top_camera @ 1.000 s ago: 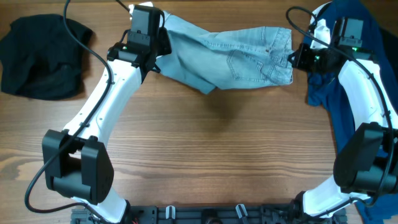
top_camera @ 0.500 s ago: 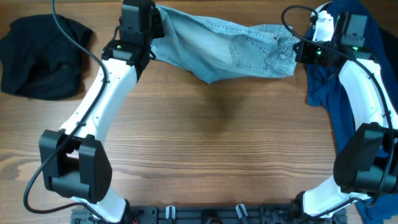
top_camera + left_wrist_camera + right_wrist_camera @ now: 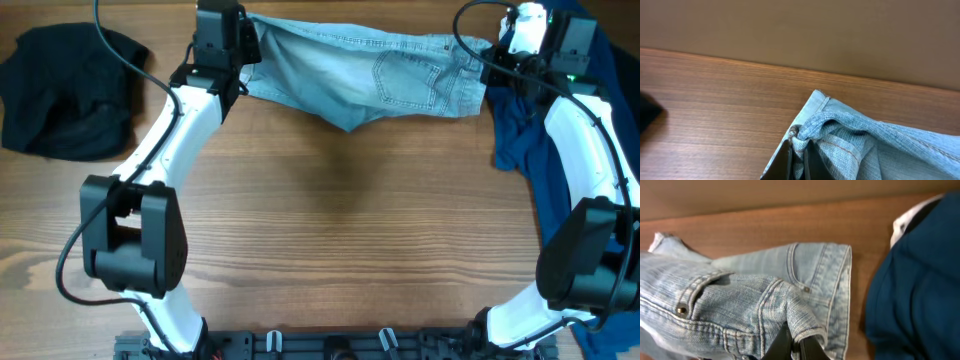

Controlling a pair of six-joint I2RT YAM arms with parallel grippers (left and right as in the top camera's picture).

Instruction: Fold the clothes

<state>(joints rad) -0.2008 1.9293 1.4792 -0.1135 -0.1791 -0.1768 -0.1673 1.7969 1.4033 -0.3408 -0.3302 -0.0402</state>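
Denim shorts (image 3: pixel 370 75) held taut between both claws at the far edge of the table (image 3: pixel 350 230).

Overhead, I see my left claw (image 3: pixel 247 48) clamped on one end and my right claw (image 3: pixel 490 65) on the other, back pocket facing up. A black garment (image 3: pixel 65 90) sits at the table's far left corner, a dark-blue garment (image 3: pixel 520 140) along its right side. Left wrist: the tips pinch a bunched corner of denim above the table. Right wrist: the tips are nipped tight on a denim fold, with dark-blue cloth near the table's right side.
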